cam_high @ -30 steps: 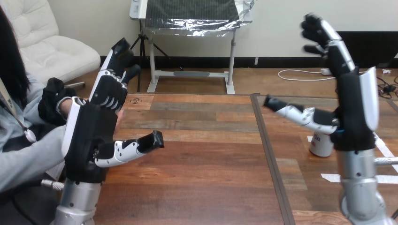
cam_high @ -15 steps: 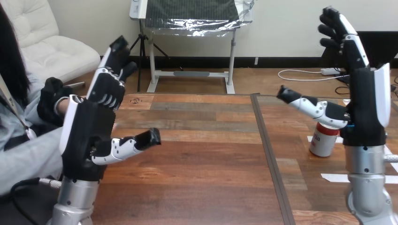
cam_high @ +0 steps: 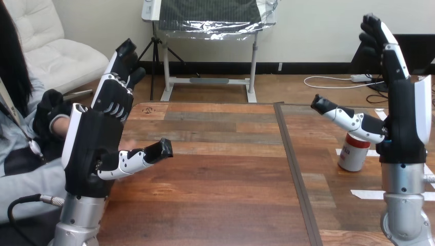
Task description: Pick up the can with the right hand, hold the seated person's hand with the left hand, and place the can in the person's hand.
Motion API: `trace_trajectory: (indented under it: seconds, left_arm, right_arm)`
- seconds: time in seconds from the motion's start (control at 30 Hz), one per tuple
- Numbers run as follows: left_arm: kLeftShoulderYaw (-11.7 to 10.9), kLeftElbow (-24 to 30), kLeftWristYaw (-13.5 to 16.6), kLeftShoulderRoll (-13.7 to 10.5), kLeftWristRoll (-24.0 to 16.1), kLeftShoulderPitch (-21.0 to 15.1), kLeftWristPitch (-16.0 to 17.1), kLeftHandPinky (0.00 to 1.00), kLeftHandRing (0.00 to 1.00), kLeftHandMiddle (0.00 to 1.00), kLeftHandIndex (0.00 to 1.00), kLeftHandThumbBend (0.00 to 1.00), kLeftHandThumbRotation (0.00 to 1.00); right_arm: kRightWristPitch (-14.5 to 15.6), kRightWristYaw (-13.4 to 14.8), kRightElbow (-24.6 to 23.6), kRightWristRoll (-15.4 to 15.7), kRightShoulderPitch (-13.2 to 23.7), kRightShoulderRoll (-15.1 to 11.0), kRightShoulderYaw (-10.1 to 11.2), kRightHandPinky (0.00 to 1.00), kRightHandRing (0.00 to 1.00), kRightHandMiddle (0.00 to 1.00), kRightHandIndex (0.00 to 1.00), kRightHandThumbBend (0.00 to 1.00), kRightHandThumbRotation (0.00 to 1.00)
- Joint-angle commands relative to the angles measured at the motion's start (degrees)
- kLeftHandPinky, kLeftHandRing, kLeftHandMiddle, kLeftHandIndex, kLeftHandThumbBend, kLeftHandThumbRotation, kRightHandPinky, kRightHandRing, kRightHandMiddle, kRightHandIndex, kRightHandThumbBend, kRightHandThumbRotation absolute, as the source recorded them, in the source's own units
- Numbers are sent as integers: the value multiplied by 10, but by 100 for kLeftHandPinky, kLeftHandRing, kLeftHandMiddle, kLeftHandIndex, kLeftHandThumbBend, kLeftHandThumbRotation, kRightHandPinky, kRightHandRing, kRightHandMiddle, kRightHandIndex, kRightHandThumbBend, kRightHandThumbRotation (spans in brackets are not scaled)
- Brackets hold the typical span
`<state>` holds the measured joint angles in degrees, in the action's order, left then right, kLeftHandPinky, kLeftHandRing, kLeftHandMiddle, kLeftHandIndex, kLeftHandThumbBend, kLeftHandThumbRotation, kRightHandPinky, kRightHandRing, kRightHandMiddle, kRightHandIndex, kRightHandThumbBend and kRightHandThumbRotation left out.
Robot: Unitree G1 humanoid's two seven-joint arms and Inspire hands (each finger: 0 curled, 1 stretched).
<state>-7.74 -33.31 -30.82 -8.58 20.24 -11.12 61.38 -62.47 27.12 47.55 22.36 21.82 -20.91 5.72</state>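
Inventory from my remote station, clock positions read from the centre of the head view.

1. Left hand: at 8 o'clock, raised above the table. Its fingers are straight and point to 12, its thumb juts toward 3, and it is spread and empty.

2. Right hand: at 3 o'clock, also upright. Fingers are extended toward 12 and the thumb reaches toward 9 (a near mirror of the left). It holds nothing.

3. Can: red and white, standing upright on the table at about 4 o'clock. It is at the right palm's 9 o'clock, with the right thumb crossing over its top in the view. No hand holds it.

4. Person's hand: at 9 o'clock, over the table's left part and behind the left hand's palm. It is partly covered, so I cannot tell whether the two touch.

5. Tape strip: white, flat on the table at the can's 5 o'clock.

6. Dark seam: runs from 12 to 6 across the table between the hands. The can stands on its 3 o'clock side.
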Motion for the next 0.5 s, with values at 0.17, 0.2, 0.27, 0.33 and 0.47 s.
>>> trace_trajectory:
  seconds: [0.17, 0.2, 0.27, 0.33, 0.47]
  left_arm:
    - [0, 26, -2, -7, 1, -12, -5, 94, 99, 100, 96, 100, 42]
    - [-1, 26, -1, -6, -1, -11, -4, 94, 99, 100, 95, 100, 42]
    - [-1, 25, -1, -6, 0, -12, -6, 94, 99, 100, 96, 100, 42]
    - [0, 24, -3, -5, 2, -12, -8, 94, 99, 100, 96, 100, 42]
    - [-1, 18, -2, -2, 2, -13, -6, 94, 99, 100, 96, 100, 42]
  right_arm:
    - [7, -7, 38, -22, 55, -19, 8, 80, 85, 88, 90, 100, 52]
    - [6, -9, 41, -24, 55, -20, 7, 81, 85, 88, 90, 100, 51]
    - [7, -9, 49, -27, 58, -20, 8, 80, 85, 88, 90, 100, 51]
    - [8, -14, 56, -34, 61, -19, 9, 80, 85, 88, 90, 100, 50]
    - [10, -25, 70, -46, 66, -20, 8, 80, 85, 88, 90, 100, 49]
